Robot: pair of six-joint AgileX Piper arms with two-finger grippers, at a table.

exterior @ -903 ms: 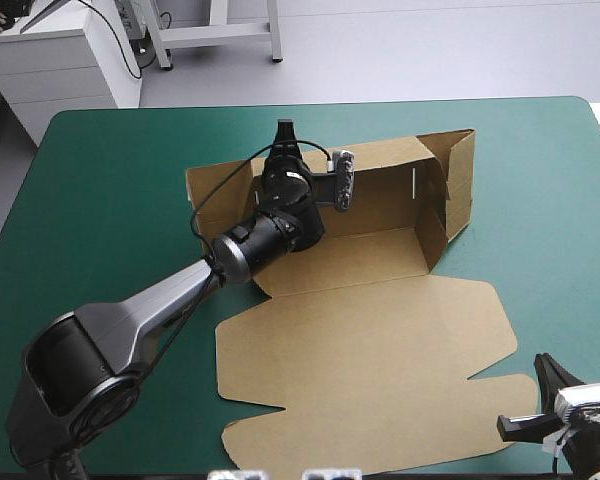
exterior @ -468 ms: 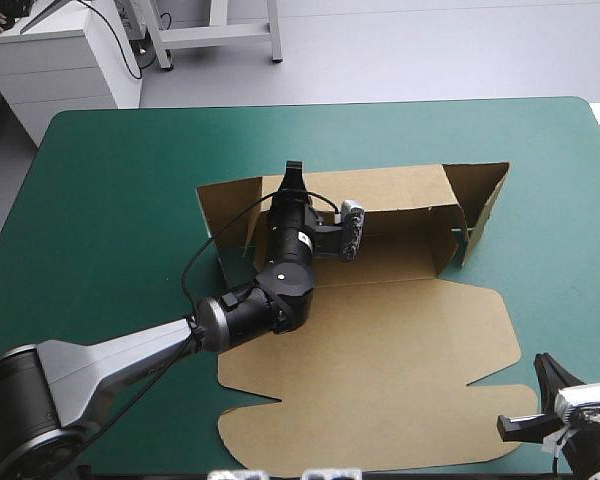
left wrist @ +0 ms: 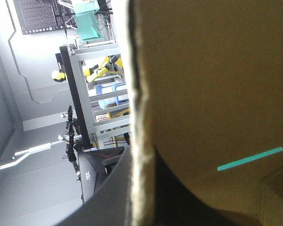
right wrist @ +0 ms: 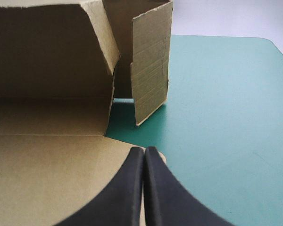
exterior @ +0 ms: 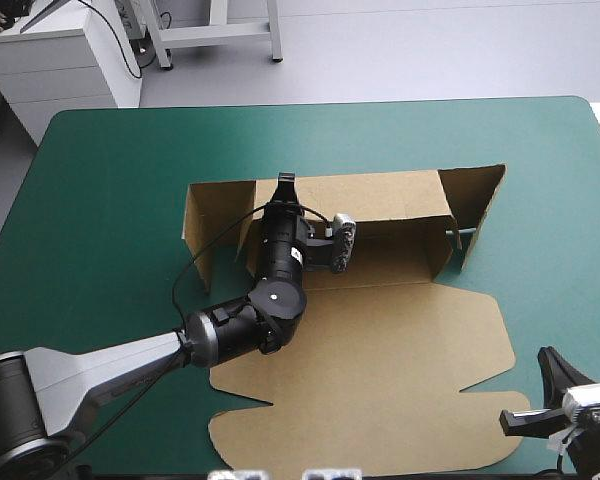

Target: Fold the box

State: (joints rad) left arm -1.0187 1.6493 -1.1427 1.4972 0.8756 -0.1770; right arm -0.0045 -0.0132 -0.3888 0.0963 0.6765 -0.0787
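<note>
Brown box (exterior: 370,350) is sitting half-raised mid-frame on the teal-green table (exterior: 110,170) as I am clamping my left end effector (exterior: 285,182) on its rear wall (exterior: 380,195), my right end effector (right wrist: 144,157) resting clenched at lower right; next, I judge, the side flaps (exterior: 475,195) need tucking inward.

Box (exterior: 380,340): brown corrugated board, matt and papery, faces smooth with faint fluting lines, cut edge rough and fibrous in the left wrist view. Teal-green cover (exterior: 130,160): matt, smooth, soft even finish. Black fingers (right wrist: 125,193) of right gripper (right wrist: 144,149): smooth, plastic-like, slight satin sheen; grey left arm shell (exterior: 110,365) satin, metal-look.
</note>
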